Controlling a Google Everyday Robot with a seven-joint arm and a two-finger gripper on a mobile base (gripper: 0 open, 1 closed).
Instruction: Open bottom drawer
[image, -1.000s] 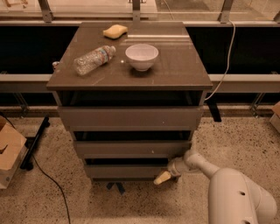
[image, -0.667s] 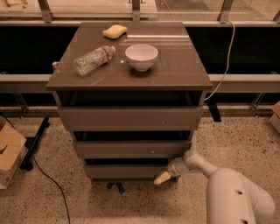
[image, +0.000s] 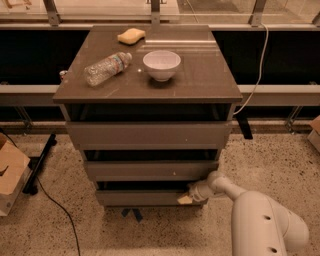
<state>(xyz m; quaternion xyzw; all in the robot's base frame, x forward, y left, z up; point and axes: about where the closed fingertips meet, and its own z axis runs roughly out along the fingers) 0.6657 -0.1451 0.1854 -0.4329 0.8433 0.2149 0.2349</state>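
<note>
The bottom drawer (image: 145, 197) is the lowest, narrowest grey-brown front of the three-drawer cabinet, with a dark gap above it. My gripper (image: 186, 198) reaches in from the lower right on a white arm (image: 260, 222). Its pale tip sits at the right end of the bottom drawer's front, touching or just at its upper edge. The middle drawer (image: 150, 170) with a tiny white speck and the wide top drawer (image: 147, 134) sit above, each stepped forward a little.
On the cabinet top (image: 200, 82) lie a clear plastic bottle (image: 107, 68), a white bowl (image: 161, 64) and a yellow sponge (image: 131, 35). A cardboard box (image: 11, 177) stands at the left, a black cable (image: 55, 205) runs over the speckled floor, and a white cable (image: 257, 75) hangs at the right.
The gripper has moved slightly down and begun to close at the bottom drawer's front, and stays at its right end. The drawers show no clear movement.
</note>
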